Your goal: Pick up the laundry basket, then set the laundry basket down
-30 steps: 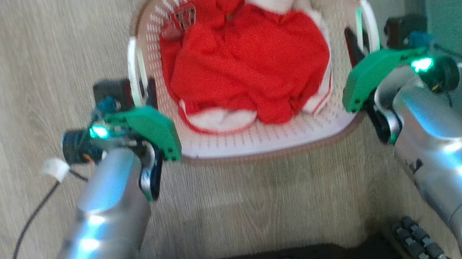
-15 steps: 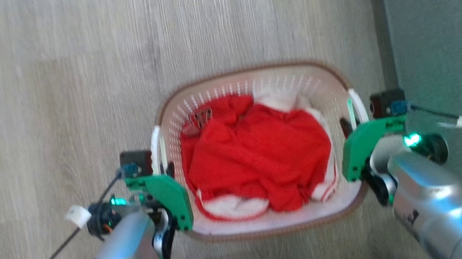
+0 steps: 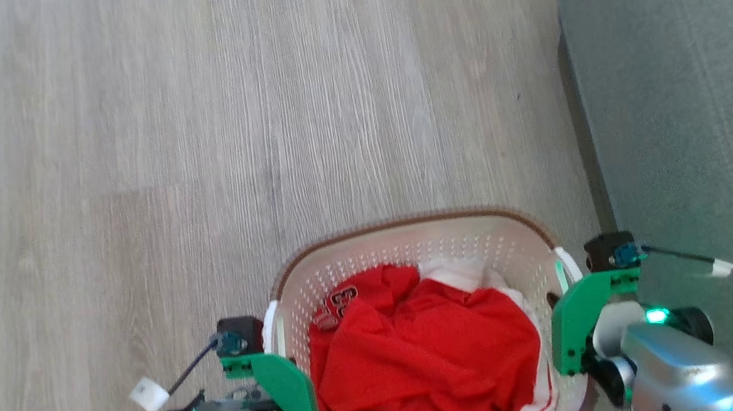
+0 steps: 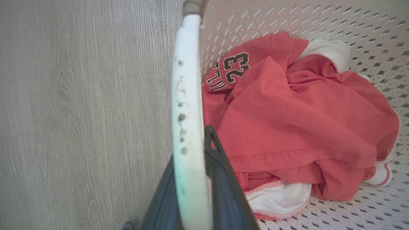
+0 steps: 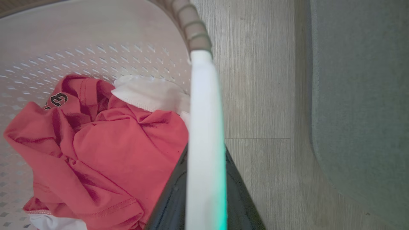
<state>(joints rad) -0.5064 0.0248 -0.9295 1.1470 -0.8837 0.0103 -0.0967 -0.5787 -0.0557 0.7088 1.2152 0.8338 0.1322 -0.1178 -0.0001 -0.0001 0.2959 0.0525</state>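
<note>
Over the wood floor [image 3: 187, 152], just beside a grey sofa [image 3: 693, 81], the laundry basket [image 3: 412, 222] hangs between my arms, so I judge the pick-up done and the set-down still to do. It holds a crumpled red number-23 jersey [image 3: 430, 354] over white cloth [image 3: 462, 271]. My left gripper [image 4: 191, 179] clamps the left handle [image 4: 187, 95], and my right gripper [image 5: 204, 185] clamps the right handle [image 5: 204, 95].

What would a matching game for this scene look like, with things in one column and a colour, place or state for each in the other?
Things:
1. laundry basket
2. red jersey
3. left gripper
4. upholstered furniture

Descriptions:
A. grey, on the robot's right of the basket
B. cream with a brown rim
C. closed on a white handle
D. crumpled inside the basket, number 23 showing

Pairs: 1-B, 2-D, 3-C, 4-A
</note>
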